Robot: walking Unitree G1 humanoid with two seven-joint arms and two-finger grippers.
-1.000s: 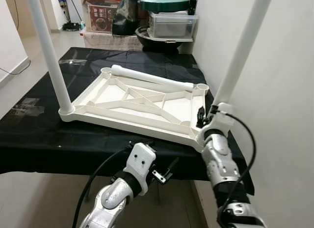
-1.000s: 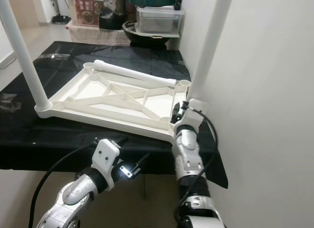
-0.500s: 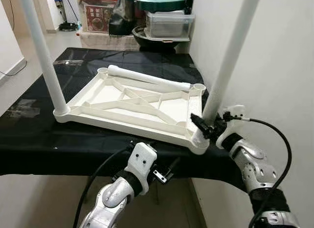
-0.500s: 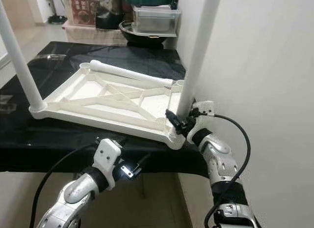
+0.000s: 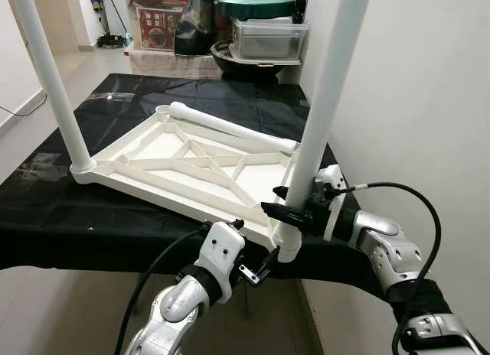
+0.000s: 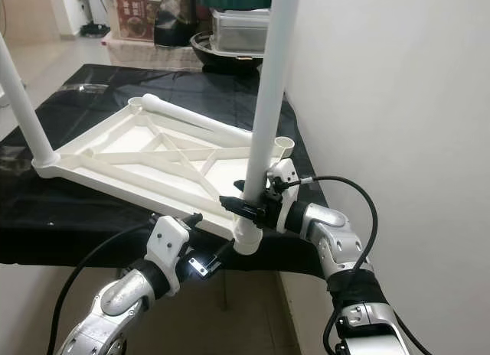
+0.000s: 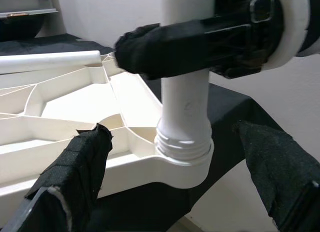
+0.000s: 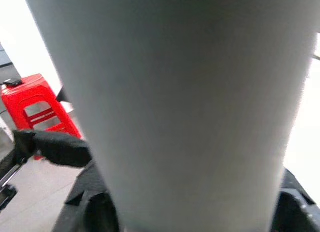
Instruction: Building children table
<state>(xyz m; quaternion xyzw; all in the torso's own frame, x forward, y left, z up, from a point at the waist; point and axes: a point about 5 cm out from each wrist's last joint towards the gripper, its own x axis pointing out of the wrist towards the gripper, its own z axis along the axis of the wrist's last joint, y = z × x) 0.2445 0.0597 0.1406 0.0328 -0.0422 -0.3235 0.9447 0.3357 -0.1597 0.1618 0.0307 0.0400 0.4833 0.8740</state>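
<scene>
The table top (image 5: 191, 167) lies upside down on the black cloth (image 5: 115, 217), and an upright leg (image 5: 318, 118) at its near right corner socket is clamped by the right gripper (image 5: 295, 213). The leg should be kept vertical while it is threaded home. The left gripper (image 5: 256, 269) is held wide open just below that corner.

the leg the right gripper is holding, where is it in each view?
Left eye view: white leg upright, right of centre, right gripper clamped low on it.
Right eye view: centre.
Left wrist view: upper middle.
Right wrist view: close-up.
Shared landmark: the tabletop's corner socket.
</scene>
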